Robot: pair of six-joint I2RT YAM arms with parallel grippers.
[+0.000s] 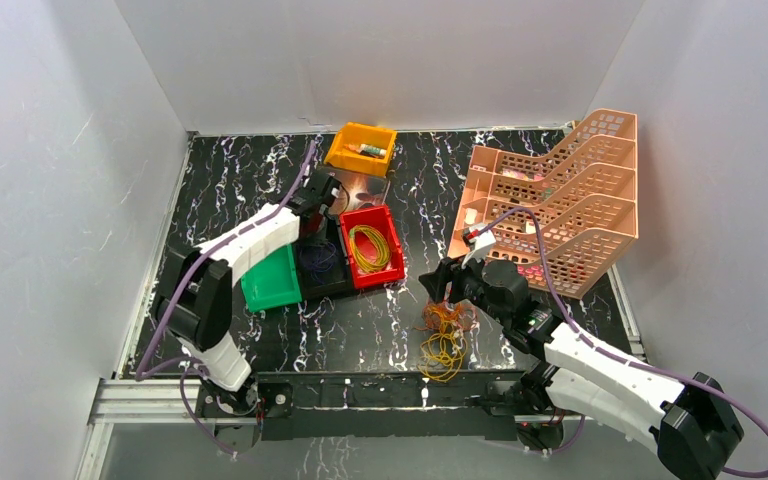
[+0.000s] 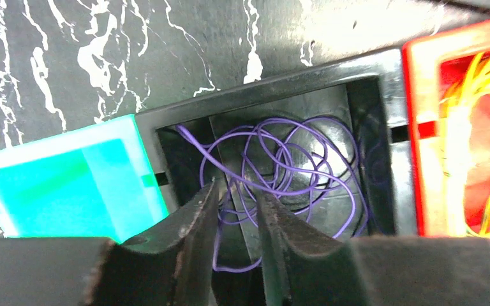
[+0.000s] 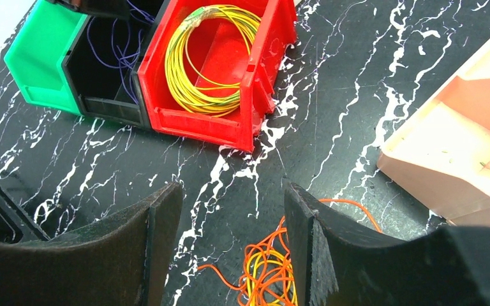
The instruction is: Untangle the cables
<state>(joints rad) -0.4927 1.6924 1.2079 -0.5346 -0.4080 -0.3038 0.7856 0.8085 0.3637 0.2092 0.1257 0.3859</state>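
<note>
A tangle of orange and yellow cables (image 1: 444, 335) lies on the black marble table near the front, also in the right wrist view (image 3: 268, 274). My right gripper (image 1: 438, 290) (image 3: 231, 190) is partly open and empty, hovering just above the tangle's far edge. A purple cable (image 2: 279, 120) lies in loose loops in the black bin (image 2: 281, 89). My left gripper (image 2: 238, 189) reaches into that bin with its jaws a narrow gap apart; purple strands run between them, not pinched. A yellow cable coil (image 3: 185, 76) lies in the red bin (image 3: 230, 127).
A green bin (image 3: 41, 57) stands left of the black bin. A yellow bin (image 1: 360, 148) holding small items sits at the back. A pink tiered organiser (image 1: 560, 200) stands at the right, close behind my right gripper. White walls enclose the table.
</note>
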